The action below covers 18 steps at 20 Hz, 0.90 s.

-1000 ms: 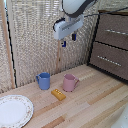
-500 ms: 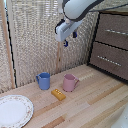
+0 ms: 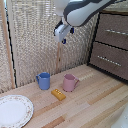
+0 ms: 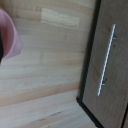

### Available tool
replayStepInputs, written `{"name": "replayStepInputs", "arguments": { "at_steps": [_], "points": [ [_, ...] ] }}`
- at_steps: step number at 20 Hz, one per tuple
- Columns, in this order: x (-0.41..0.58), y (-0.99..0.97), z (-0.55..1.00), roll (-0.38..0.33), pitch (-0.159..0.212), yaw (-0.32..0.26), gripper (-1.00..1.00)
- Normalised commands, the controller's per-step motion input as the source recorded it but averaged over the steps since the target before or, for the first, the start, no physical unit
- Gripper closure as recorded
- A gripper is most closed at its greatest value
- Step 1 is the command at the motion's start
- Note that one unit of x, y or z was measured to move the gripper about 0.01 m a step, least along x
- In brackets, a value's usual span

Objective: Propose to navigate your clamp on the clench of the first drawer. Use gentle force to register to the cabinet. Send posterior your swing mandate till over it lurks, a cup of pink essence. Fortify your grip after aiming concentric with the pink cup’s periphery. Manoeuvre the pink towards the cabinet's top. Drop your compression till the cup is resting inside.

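Observation:
The pink cup (image 3: 70, 82) stands upright on the wooden table, handle towards the exterior view's right. Its blurred edge (image 4: 9, 37) also shows in the wrist view. My clamp (image 3: 63, 40) hangs high above the table, over the gap between the pink cup and a blue mug (image 3: 44, 80), touching nothing. Its short blue-tipped fingers are too small to show their spacing. The dark brown cabinet (image 3: 112, 47) stands at the exterior view's right, drawers shut, and a drawer front with a silver bar handle (image 4: 106, 60) fills part of the wrist view.
A small yellow block (image 3: 58, 94) lies in front of the two mugs. A white plate (image 3: 12, 111) sits near the front at the exterior view's left. A woven screen (image 3: 35, 40) backs the table (image 3: 95, 105).
The clamp has drifted slightly towards the exterior view's left. The cup, mug, block and plate have not moved.

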Motion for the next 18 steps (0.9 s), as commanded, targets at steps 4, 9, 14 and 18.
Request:
{"name": "replayStepInputs", "arguments": {
  "at_steps": [4,9,14,18],
  "points": [
    [-0.013,0.0,0.05,-0.375,-0.014,0.046,-1.0],
    [-0.094,-0.02,0.0,-0.375,0.002,0.033,-1.0],
    [-0.081,-0.04,0.0,-0.375,0.008,0.014,-1.0],
    [-0.012,-0.07,0.0,-0.375,0.011,0.001,-1.0]
  ]
}}
